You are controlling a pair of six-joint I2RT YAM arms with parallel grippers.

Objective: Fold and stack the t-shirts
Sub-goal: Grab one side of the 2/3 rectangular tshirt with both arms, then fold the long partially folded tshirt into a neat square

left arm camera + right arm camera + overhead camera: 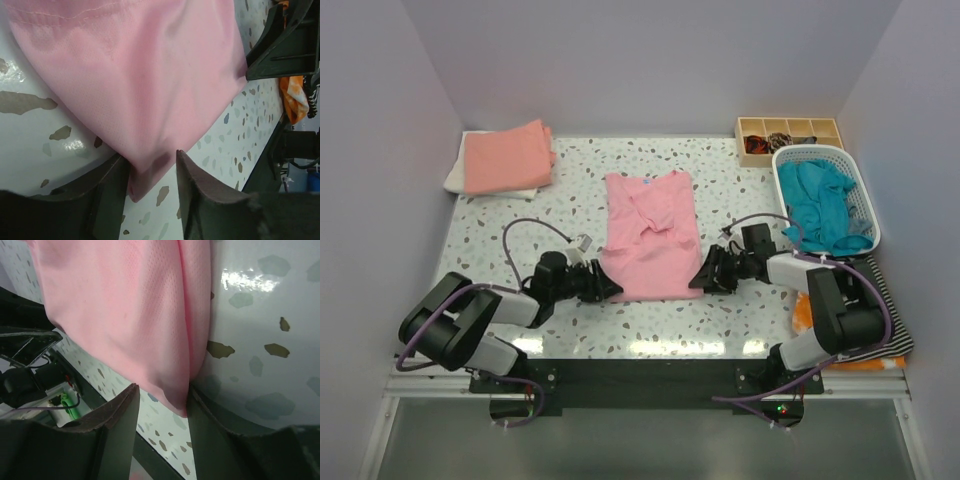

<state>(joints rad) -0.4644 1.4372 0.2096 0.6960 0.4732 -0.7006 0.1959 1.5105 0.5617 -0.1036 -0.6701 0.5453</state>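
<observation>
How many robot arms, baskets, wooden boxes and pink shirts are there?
Robot arms: 2 (left arm, right arm)
White basket: 1
Wooden box: 1
Pink shirts: 1
Total: 5

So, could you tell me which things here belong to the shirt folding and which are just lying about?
Job: pink t-shirt, centre; salmon-orange t-shirt folded on white t-shirt, far left; teal t-shirt in the white basket.
Lying about: wooden organiser box; striped cloth.
</observation>
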